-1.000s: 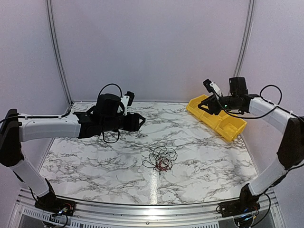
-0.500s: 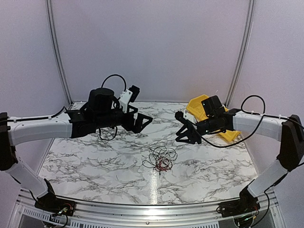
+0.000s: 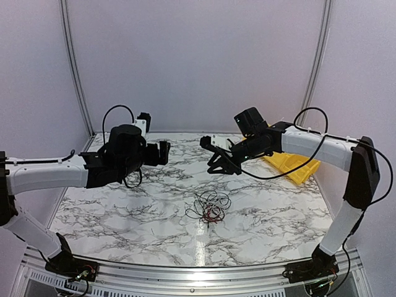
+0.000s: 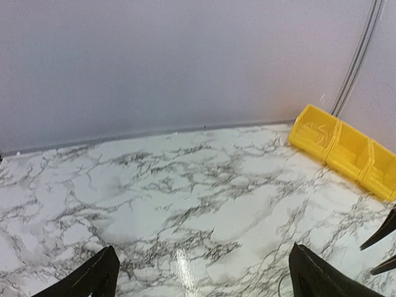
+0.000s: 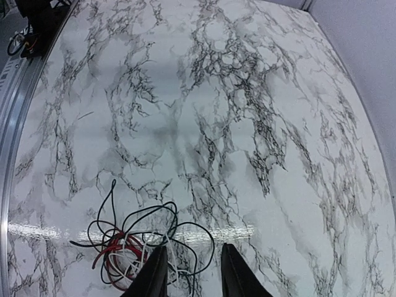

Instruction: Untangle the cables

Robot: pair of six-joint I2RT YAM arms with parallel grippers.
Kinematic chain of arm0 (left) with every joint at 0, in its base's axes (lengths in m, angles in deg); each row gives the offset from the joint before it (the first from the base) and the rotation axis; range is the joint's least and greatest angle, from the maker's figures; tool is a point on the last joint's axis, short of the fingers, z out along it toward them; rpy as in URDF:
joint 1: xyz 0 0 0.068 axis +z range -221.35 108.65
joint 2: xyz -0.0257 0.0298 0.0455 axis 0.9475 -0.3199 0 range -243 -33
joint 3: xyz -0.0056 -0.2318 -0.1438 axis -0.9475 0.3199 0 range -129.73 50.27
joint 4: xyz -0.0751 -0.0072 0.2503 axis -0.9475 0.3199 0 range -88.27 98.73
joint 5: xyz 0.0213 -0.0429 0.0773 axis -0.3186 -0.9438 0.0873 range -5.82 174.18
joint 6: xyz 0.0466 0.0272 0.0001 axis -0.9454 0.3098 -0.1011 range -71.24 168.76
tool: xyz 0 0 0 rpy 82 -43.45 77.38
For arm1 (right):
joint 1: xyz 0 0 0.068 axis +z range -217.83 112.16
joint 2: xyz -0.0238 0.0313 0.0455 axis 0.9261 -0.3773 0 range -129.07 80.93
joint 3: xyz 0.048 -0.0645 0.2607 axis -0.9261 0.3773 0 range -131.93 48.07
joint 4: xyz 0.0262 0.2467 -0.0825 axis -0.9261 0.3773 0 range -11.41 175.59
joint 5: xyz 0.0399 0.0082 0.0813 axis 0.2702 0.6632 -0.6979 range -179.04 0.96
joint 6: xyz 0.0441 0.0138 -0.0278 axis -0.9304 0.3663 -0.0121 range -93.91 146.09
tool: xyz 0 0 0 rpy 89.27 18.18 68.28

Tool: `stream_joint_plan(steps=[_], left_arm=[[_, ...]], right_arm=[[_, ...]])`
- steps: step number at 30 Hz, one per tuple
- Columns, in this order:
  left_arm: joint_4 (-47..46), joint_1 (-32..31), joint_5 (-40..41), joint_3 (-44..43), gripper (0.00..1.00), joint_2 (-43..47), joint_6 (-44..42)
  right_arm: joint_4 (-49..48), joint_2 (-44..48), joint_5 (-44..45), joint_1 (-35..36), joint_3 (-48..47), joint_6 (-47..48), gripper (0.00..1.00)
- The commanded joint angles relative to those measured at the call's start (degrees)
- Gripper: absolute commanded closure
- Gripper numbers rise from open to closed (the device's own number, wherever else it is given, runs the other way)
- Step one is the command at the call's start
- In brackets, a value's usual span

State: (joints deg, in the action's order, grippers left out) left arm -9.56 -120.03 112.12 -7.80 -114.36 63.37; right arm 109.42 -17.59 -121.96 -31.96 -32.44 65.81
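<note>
Bright, even overhead light throws a white glare streak across the glossy table (image 3: pixel 199 244); focus slightly soft.

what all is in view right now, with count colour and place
cables: one tangled bundle, black and red, lying on the table near its centre
bin: one, yellow, with compartments, far right of the table, partly behind the right arm
table: one, white marble with dark veins
walls: pale grey panels behind and at the sides
left arm: one, white and black, over the far left of the table, jaws open and empty
right arm: one, white and black, reaching to the middle, jaws open and empty, above the cables
</note>
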Motion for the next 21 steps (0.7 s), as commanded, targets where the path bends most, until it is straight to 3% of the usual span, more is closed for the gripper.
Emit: stream_joint_plan(steps=[1,4,5,6,7,9,13,16,21], left_arm=[[-0.65,0.06,-1.96,6.91,0.01,-0.91,7.65],[-5.55,0.04,-8.6,12.34,0.04,-0.01,9.46],[-6.86,0.08,-12.34,13.54,0.12,-0.13,9.19],[-8.38,0.02,-17.35,14.27,0.3,-0.53,7.99],[-8.64,0.05,-21.61,14.38,0.41,-1.52,7.55],[-8.71,0.08,-29.51,13.76,0.53,-4.21,7.65],[-10.56,-0.39,-37.48,13.72,0.5,-8.76,10.7],[-14.21,-1.78,-37.86,15.08,0.39,-10.12,11.72],[-17.6,-2.68,-38.19,15.6,0.37,-12.21,13.51]], right_arm=[[5.35,-0.09,5.72,3.53,1.44,2.93,0.69],[6.63,-2.22,7.09,3.65,2.7,3.28,0.69],[6.9,-2.8,6.7,3.62,3.11,3.5,0.68],[6.89,-3.22,6.33,3.71,3.55,3.66,0.67],[6.82,-3.64,6.1,3.86,3.86,3.92,0.64],[6.82,-4.31,6.14,4.04,4.21,4.21,0.59],[6.45,-6.15,7.52,4.12,3.89,3.86,0.57],[5.56,-7.86,9.55,4.14,3.94,3.03,0.59],[3.45,-10.15,12.0,4.17,3.3,1.61,0.62]])
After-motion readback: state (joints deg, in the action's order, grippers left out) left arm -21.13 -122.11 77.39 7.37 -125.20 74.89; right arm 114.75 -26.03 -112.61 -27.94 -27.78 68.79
